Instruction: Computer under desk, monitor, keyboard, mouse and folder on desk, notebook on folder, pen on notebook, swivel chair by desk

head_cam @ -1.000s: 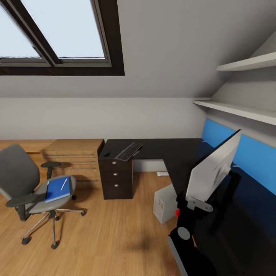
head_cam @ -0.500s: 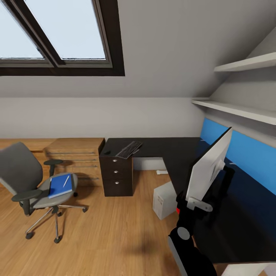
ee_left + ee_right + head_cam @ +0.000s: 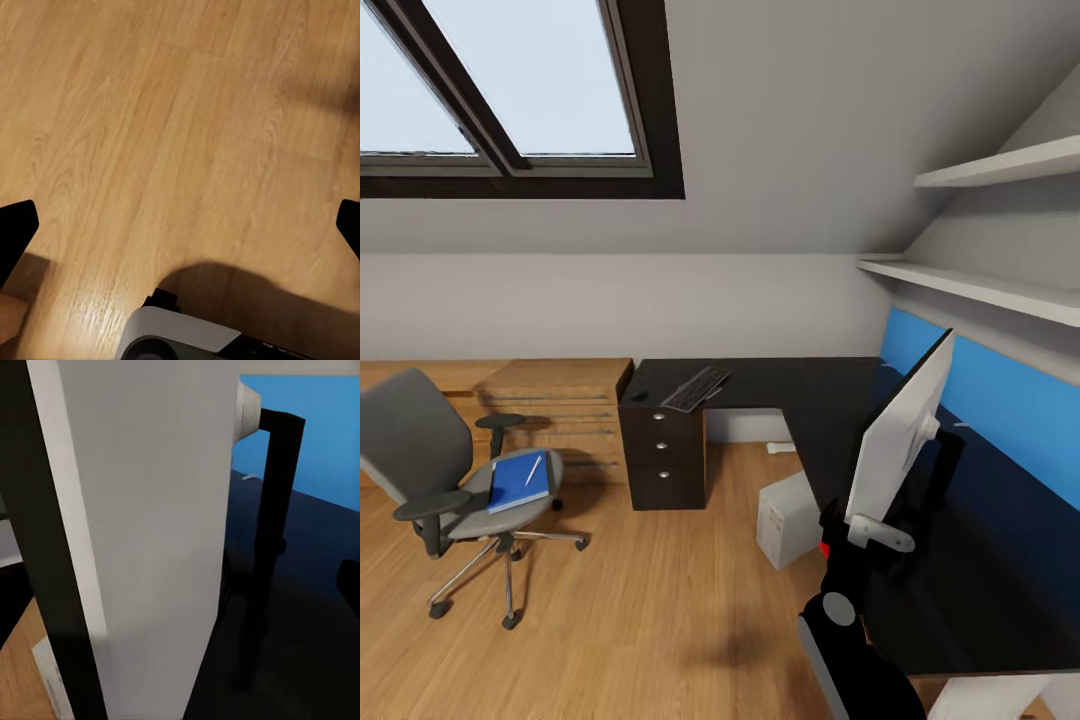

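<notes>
From the head camera I see the monitor (image 3: pixel 900 440) held tilted over the black desk (image 3: pixel 810 400) in my right gripper (image 3: pixel 857 530), clamped on its lower edge. The keyboard (image 3: pixel 696 389) lies at the desk's far corner; the computer (image 3: pixel 788 518) sits on the floor by the desk. The swivel chair (image 3: pixel 450 480) stands apart — folder (image 3: pixel 518 481) and pen (image 3: pixel 533 470) on its seat.

Left wrist: wooden floor (image 3: pixel 180 135), finger tips spread wide.

Right wrist: the monitor's white back (image 3: pixel 150 532) — close.

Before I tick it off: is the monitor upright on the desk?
Tilted: the monitor leans while the right gripper holds its lower corner above the desk.
</notes>
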Tool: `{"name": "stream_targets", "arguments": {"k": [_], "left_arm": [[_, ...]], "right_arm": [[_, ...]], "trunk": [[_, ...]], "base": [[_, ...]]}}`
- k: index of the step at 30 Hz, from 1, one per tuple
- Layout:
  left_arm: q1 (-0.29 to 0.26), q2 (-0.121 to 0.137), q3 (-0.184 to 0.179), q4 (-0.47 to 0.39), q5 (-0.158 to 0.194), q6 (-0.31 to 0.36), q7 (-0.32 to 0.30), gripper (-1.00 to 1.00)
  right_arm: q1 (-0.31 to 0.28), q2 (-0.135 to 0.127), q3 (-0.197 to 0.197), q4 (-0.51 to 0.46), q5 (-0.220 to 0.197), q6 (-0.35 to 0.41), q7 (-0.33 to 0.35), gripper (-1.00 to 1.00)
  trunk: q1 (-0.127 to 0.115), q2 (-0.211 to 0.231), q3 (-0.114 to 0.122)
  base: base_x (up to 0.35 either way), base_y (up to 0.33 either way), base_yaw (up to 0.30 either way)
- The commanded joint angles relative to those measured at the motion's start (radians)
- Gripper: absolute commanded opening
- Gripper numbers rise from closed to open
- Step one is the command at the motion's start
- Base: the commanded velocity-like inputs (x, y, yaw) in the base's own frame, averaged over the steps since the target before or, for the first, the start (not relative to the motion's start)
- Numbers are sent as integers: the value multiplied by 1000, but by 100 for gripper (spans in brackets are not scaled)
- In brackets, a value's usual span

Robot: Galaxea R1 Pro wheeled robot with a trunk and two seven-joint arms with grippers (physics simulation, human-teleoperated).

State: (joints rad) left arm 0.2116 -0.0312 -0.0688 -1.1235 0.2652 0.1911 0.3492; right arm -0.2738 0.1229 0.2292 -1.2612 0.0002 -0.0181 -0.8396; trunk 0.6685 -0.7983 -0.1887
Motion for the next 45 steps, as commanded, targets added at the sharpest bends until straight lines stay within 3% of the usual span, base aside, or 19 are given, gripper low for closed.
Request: {"name": "stream_targets", "arguments": {"k": [1,45], "left_arm": [[0,0,-2,-2,8,4,6,100],[0,1,-2,-2,10,4,5,100]], "right_arm": [[-1,0,0,0,-1,-2,-4,100],[-1,0,5,-1,1,-3,-6,100]], "trunk": [[0,-1,-1],[0,-1,-1]], "base": [[-4,-20,0],[-50,-54,0]]}}
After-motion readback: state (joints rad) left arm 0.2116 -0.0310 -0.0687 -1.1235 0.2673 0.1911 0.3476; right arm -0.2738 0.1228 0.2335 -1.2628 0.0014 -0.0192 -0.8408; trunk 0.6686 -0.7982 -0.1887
